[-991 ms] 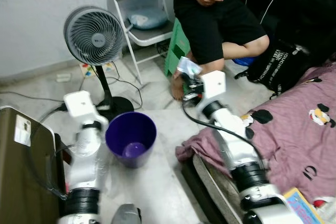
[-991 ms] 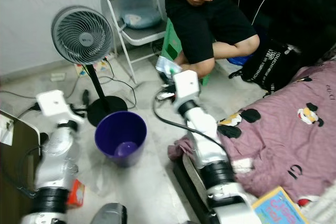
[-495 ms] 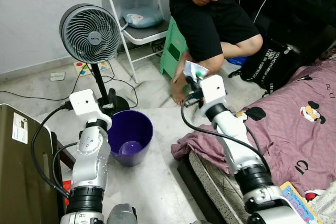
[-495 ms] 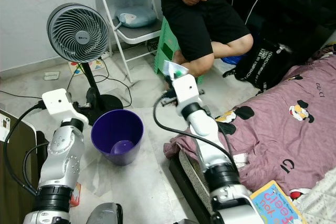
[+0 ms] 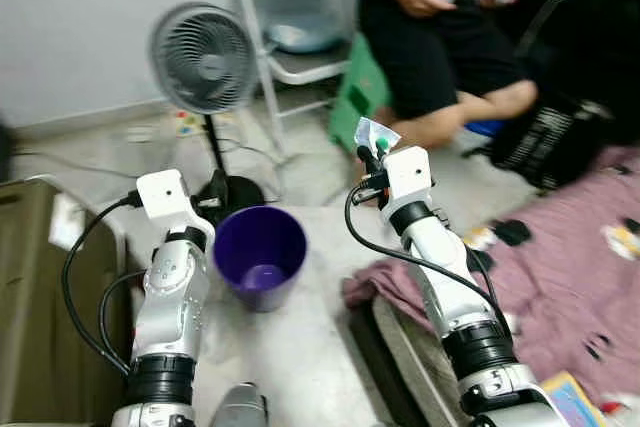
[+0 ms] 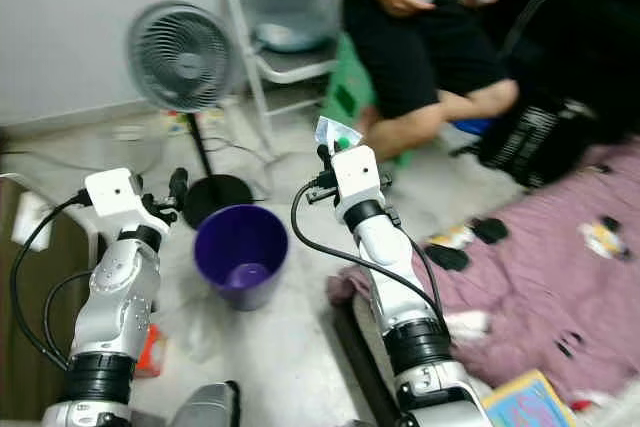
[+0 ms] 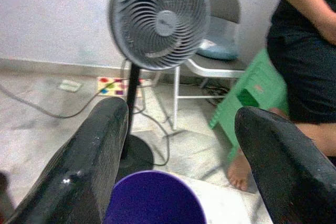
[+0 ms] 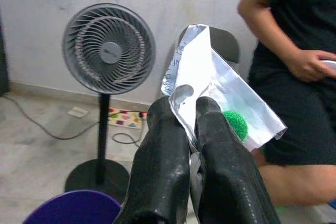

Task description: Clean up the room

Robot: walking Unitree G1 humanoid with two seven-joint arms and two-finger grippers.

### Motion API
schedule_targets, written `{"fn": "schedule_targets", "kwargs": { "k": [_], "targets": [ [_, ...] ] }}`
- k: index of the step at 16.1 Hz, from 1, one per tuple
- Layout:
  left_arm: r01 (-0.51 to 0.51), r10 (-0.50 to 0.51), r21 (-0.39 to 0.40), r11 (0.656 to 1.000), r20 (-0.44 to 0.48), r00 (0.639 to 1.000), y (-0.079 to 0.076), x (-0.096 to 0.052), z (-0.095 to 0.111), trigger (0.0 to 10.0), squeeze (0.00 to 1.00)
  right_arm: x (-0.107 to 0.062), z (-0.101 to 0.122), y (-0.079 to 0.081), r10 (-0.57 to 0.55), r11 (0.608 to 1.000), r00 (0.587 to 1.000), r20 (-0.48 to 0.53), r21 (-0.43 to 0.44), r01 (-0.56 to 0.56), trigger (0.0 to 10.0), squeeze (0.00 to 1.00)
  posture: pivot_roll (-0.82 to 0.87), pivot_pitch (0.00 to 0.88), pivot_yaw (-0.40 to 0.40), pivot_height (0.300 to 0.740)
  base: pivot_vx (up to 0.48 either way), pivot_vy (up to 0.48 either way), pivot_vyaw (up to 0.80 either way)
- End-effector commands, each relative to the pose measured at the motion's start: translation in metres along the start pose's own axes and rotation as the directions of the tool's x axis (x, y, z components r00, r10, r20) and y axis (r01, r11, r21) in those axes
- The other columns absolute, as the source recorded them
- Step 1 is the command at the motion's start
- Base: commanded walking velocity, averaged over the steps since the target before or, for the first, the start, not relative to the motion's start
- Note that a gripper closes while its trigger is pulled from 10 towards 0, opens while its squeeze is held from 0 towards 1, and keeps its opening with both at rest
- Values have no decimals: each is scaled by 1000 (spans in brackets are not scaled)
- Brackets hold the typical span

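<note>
In purple bin (image 5: 260,251), nothing.

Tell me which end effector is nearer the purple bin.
Left. The left end effector hangs open just beside the purple bin, at its rim. The right end effector is farther off on the bin's other side, raised above it, pinching a silver wrapper.

Light: even indoor light, moderate, no hard glare; source cannot be told
Head views: motion blur throughout; fan (image 5: 204,57), chair (image 5: 300,27) and person (image 5: 440,37) smeared; right edge dark and soft
Wrist views: somewhat sharper; near black fingers (image 7: 84,177) soft, faint sheen on them
Shadows: weak, diffuse on floor (image 6: 290,347)
</note>
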State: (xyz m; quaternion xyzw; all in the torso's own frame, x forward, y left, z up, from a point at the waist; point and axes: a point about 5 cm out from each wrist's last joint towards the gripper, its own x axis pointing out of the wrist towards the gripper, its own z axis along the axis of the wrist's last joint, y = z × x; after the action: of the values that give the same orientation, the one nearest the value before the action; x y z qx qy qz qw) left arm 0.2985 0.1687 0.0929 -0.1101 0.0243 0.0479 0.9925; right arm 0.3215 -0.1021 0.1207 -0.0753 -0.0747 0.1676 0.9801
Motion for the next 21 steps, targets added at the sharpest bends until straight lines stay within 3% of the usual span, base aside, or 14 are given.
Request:
{"fn": "schedule_targets", "kwargs": {
  "k": [1, 11, 17, 21],
  "targets": [
    [2, -2, -8, 1000, -38, 999, 0, -1, -6, 10000, 0, 5, 5, 0, 0, 1000, 1000, 12, 7, 0, 10000, 0, 22, 0, -34, 740, 0, 0, 800],
    [35, -35, -8, 999, 6, 999, -10, 8, 4, 10000, 0, 9, 9, -2, 10, 999, 1000, 28, -43, -9, 10000, 0, 15, 0, -45, 740, 0, 0, 732],
    [83, -82, -16, 996, 22, 996, -15, 8, 6, 10000, 0, 10, 9, -3, 3, 1000, 1000, 30, -30, -2, 10000, 0, 16, 0, -34, 740, 0, 0, 0],
    [103, -103, -19, 994, 16, 995, -17, 7, 4, 10000, 0, 9, 9, -1, 2, 1000, 999, 40, -30, -1, 10000, 0, 14, 0, -25, 740, 127, 0, 533]
  ]
}}
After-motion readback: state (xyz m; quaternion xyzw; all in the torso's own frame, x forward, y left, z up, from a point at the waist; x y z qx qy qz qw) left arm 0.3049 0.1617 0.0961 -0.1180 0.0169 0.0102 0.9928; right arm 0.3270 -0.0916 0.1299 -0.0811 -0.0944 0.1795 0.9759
